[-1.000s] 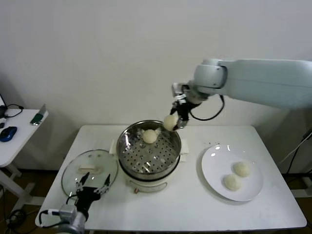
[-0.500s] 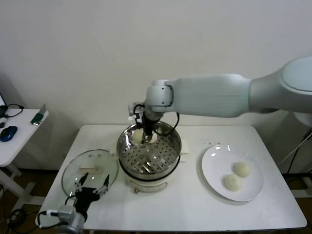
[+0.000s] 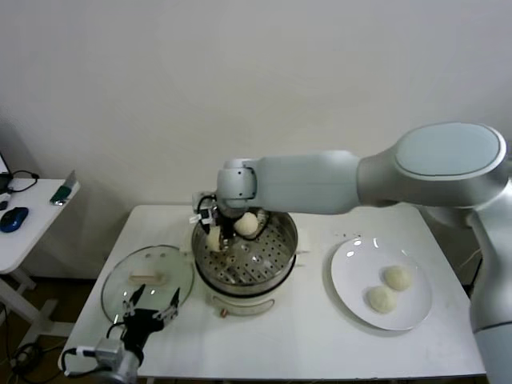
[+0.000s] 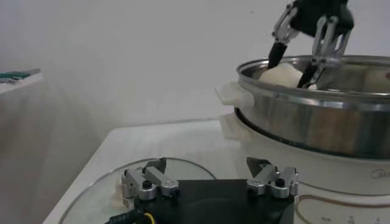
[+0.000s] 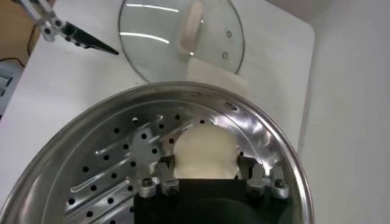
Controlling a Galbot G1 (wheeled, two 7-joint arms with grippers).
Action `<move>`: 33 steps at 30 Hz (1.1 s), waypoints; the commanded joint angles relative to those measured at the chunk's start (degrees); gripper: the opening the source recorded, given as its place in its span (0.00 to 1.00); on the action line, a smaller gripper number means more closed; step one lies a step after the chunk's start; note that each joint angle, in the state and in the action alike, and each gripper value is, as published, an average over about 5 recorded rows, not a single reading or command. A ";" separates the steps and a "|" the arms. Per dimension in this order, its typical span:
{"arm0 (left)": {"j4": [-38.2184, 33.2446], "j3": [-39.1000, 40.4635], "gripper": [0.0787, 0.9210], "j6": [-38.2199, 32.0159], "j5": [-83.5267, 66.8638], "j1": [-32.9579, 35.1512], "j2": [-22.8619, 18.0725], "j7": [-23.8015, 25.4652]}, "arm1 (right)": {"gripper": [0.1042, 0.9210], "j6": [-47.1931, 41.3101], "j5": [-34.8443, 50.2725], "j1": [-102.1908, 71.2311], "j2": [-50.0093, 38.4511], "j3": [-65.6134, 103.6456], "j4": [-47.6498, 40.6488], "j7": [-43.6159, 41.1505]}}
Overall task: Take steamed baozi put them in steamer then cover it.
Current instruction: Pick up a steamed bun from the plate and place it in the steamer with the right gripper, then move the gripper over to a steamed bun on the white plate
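We note the white table [image 3: 320,336] carrying the steamer [image 3: 245,254] at its centre, steel pot on a cream base. The right arm reaches across from the right side and dips into the pot on the side nearer the robot's left. The right gripper [image 3: 216,238] has its jaws pinching a steamed baozi [image 3: 214,238]; in the right wrist view that bun [image 5: 204,152] sits between the two fingers [image 5: 159,178], just above or on the perforated tray, we cannot tell which. A second bun [image 3: 246,225] lies on the tray near the pot's far wall, just beside the gripper.

The cover [image 3: 147,277] lies flat on the table beside the steamer, on the robot's left, handle up. The white plate [image 3: 352,288] on the right holds two more buns [image 3: 395,277] [image 3: 381,299].

The left gripper [image 3: 150,312] rests at the near edge of the cover, jaws spread wide, holding nothing.
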 commanded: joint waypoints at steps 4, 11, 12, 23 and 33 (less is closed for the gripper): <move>-0.06 0.08 0.88 0.11 0.10 -0.02 -0.04 0.05 | 0.71 -0.45 -1.07 -2.65 1.88 0.15 -2.48 0.58; -0.14 0.17 0.88 0.21 0.15 -0.11 -0.10 0.10 | 0.71 0.30 -1.51 -1.58 1.49 -0.32 -1.59 -0.39; -0.19 0.18 0.88 0.23 0.16 -0.11 -0.11 0.11 | 0.72 0.63 -1.80 -1.24 1.22 -0.45 -1.34 -0.71; -0.73 0.17 0.88 0.53 0.16 -0.22 -0.07 0.19 | 0.88 7.13 -3.17 9.91 -13.20 -4.18 10.22 -8.03; -0.49 0.77 0.88 0.76 0.17 -1.01 0.07 0.23 | 0.88 15.43 -7.75 28.20 -40.49 -18.81 24.02 -17.80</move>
